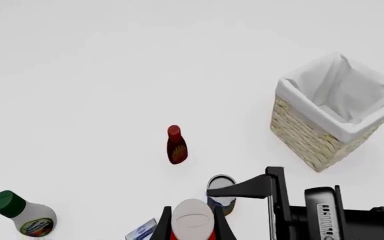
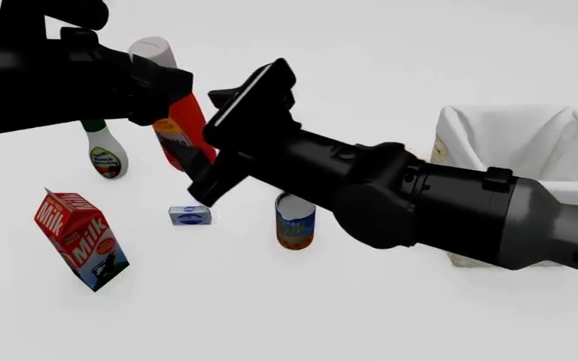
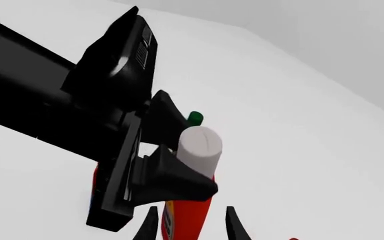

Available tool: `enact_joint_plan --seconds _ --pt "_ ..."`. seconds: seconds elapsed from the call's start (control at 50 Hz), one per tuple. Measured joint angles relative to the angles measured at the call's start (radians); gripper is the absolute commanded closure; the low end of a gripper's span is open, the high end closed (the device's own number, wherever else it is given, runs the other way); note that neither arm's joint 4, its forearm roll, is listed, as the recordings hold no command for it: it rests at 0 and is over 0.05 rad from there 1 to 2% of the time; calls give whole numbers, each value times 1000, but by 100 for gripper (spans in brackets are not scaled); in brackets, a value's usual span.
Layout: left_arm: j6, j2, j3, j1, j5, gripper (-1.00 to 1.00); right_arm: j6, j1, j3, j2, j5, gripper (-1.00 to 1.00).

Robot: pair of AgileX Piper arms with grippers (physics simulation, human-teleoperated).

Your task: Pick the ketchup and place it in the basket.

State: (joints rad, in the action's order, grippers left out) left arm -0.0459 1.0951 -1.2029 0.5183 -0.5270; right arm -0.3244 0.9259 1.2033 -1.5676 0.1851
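Ketchup: red-orange plastic squeeze bottle with a white-grey cap (image 2: 190, 124), lifted clear of the white table (image 2: 299, 316), upright with a slight tilt, high at 10 o'clock in the front view.
Left jaws: clenched on the bottle's neck just under the cap (image 3: 199, 145).
Right jaws: released, one finger on each side of the bottle's lower body, with a gap showing on at least one side.
Handling: likely light; smooth plastic that gives when squeezed, so it could slip or pivot. The wide labelled body looks the firmer place to hold.
Basket: square woven straw-coloured wicker basket with a white cloth lining (image 2: 500, 143), well apart at 3 o'clock of the bottle, open at the top.
Edges: the folded cloth rim stands high, so the bottle's base must pass above it.
Room: the two arms cross closely; below them sit a tin can (image 2: 295, 220), a small blue box (image 2: 190, 215) and a red milk carton (image 2: 78, 237). Open table lies toward 6 o'clock.
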Motion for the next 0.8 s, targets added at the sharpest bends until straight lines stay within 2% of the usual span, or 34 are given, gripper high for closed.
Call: enact_joint_plan --seconds 0.58,0.6,0.8 --pt "-1 4 -6 -10 -10 100 22 -15 78 -103 23 -100" --pt "-1 4 -6 -10 -11 100 23 -16 81 -107 24 100" --pt "8 4 -9 -17 -17 100 30 -22 100 -136 34 100"
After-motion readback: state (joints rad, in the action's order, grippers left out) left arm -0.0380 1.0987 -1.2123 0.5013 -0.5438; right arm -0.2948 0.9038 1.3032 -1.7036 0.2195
